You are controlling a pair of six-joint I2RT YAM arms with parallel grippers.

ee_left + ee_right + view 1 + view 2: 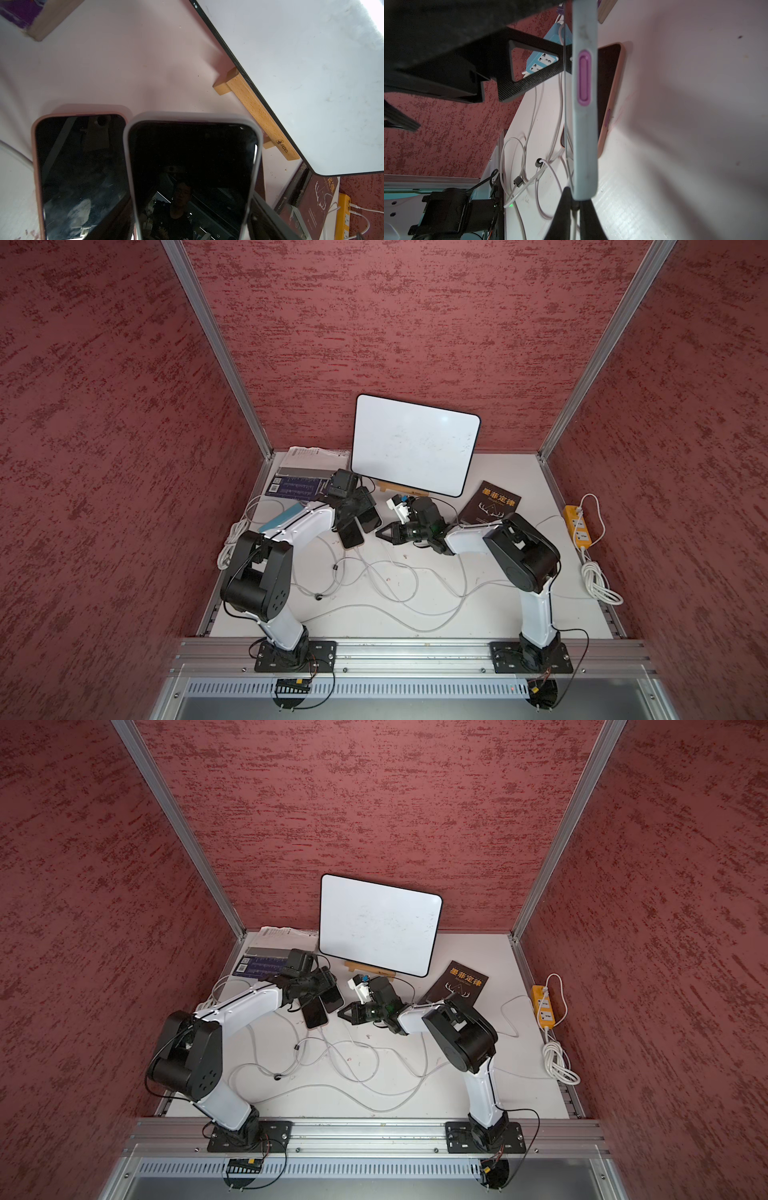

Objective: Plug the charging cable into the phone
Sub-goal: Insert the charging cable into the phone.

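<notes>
My left gripper (191, 228) holds a phone (193, 166) in a pale grey case by its two long sides, lifted off the table; one dark finger (268, 220) presses its edge. In both top views this phone (371, 519) (332, 999) sits under the left wrist. My right gripper (575, 207) is shut on the white charging cable (574, 222) just behind its plug, which sits at the phone's bottom end (584, 187). I cannot tell whether the plug is inside the port. In both top views the right gripper (380, 533) (341, 1014) points at the phone's lower end.
A second phone in a pink case (81, 176) (351, 536) lies flat beside the held one. A whiteboard on a wooden stand (415, 443) is close behind, a brown book (490, 504) to the right, a yellow power strip (577, 526) at the right edge. Loose white cables (390, 585) sprawl across the table's middle.
</notes>
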